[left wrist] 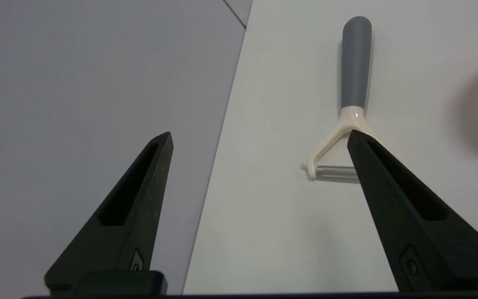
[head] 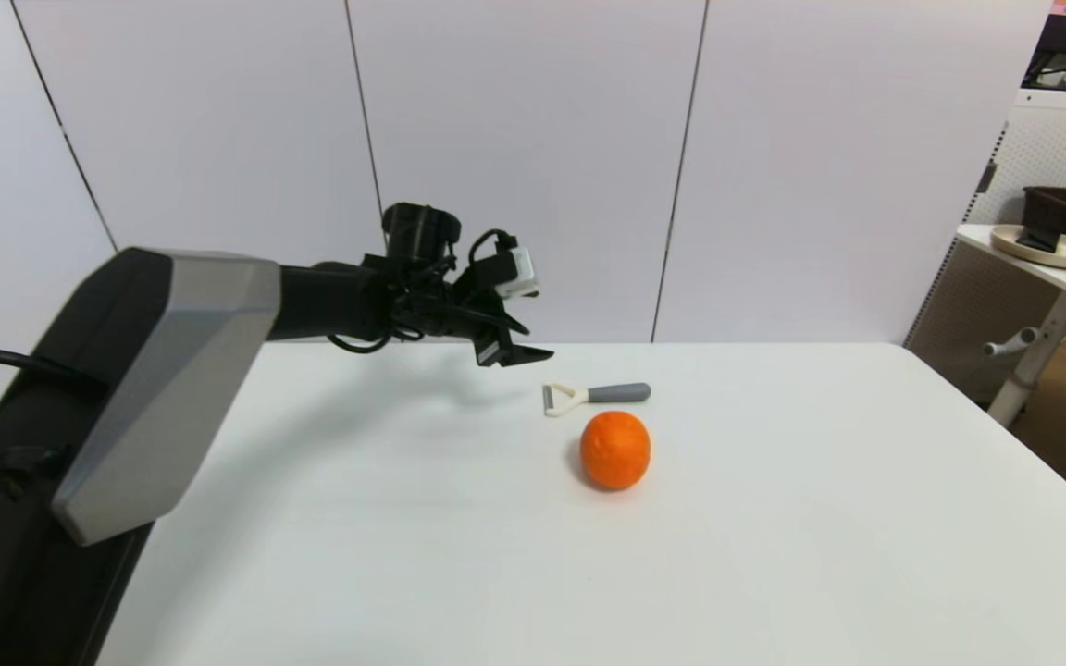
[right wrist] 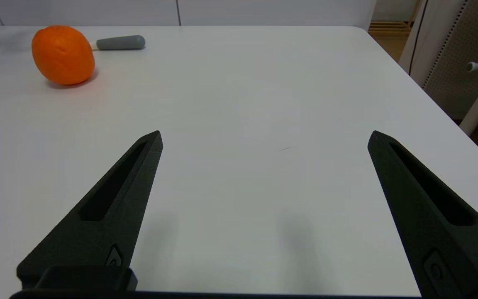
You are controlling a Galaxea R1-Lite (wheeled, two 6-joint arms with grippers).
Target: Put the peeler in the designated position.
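The peeler (head: 593,397) lies flat on the white table, cream forked head pointing left, grey handle to the right, just behind the orange. My left gripper (head: 533,354) hovers open above the table a little to the left of the peeler's head, holding nothing. In the left wrist view the peeler (left wrist: 353,83) shows beyond the open left gripper (left wrist: 259,139), and one finger (left wrist: 392,195) covers part of its head. The right gripper (right wrist: 264,137) is open and empty over bare tabletop near the front right; from there only the peeler's grey handle (right wrist: 120,42) shows behind the orange. The designated position carries no visible mark.
An orange (head: 615,450) sits just in front of the peeler, also seen as the orange (right wrist: 63,54) in the right wrist view. White wall panels rise right behind the table's far edge. A side table (head: 1042,264) with dishes stands beyond the right edge.
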